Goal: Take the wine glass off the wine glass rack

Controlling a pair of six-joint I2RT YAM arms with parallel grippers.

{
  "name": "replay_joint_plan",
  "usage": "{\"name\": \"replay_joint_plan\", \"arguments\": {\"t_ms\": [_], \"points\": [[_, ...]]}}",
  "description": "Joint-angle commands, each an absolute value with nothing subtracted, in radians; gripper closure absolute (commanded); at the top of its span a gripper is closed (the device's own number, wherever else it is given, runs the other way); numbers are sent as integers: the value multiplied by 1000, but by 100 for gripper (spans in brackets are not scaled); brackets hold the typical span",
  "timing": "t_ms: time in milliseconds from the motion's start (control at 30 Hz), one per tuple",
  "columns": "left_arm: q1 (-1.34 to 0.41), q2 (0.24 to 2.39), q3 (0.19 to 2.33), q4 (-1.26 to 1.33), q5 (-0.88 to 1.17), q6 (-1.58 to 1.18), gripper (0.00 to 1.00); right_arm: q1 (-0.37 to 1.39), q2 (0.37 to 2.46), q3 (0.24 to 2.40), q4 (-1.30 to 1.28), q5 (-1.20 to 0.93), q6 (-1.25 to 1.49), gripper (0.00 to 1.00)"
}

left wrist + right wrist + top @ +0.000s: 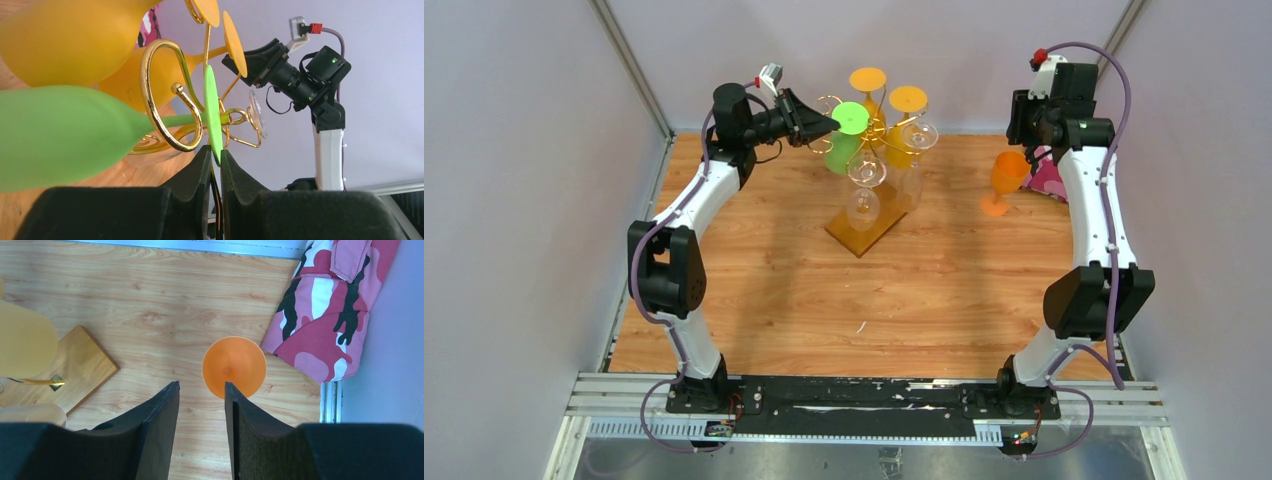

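The wine glass rack point(871, 128) is a gold wire stand on an amber wooden base point(867, 232) at the back middle of the table. Several glasses hang from it upside down: green, orange and clear. My left gripper point(829, 122) is shut on the edge of the round foot point(212, 112) of the green wine glass point(844, 152). The glass's stem still lies in a gold curl point(167, 100), and its bowl point(60, 135) fills the left of the left wrist view. My right gripper point(200, 387) is open and empty, pointing down beside an orange glass point(234, 367).
The orange glass point(1007, 180) stands upright on the table at the right, apart from the rack. A pink camouflage cloth point(1050, 180) lies behind it by the right wall and also shows in the right wrist view point(330, 315). The rack's base corner point(70, 370) shows there too.
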State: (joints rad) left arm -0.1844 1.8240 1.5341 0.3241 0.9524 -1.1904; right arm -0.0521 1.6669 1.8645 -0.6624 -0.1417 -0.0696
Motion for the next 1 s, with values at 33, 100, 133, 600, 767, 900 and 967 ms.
{"name": "replay_joint_plan", "arguments": {"t_ms": [33,100,133,600,767,900,967], "points": [[-189,1797,1510,330,972,-1206,85,-69,1638,1848,-642,-165,-52,57],[-189,1788,1510,329,974,-1218,85,-69,1638,1844,-641,-169,-51,57],[-188,1784,1511,328,975,-1224,86,-69,1639,1843,-639,-173,-50,57],[-163,1772,1597,330,966,-1287,82,-69,1626,1836,-626,-215,-41,57],[-146,1746,1587,330,962,-1286,81,-69,1623,1835,-622,-225,-38,57],[-131,1724,1552,330,964,-1279,81,-69,1621,1834,-616,-235,-33,57],[-126,1712,1534,330,965,-1274,81,-69,1621,1832,-612,-241,-33,57]]}}
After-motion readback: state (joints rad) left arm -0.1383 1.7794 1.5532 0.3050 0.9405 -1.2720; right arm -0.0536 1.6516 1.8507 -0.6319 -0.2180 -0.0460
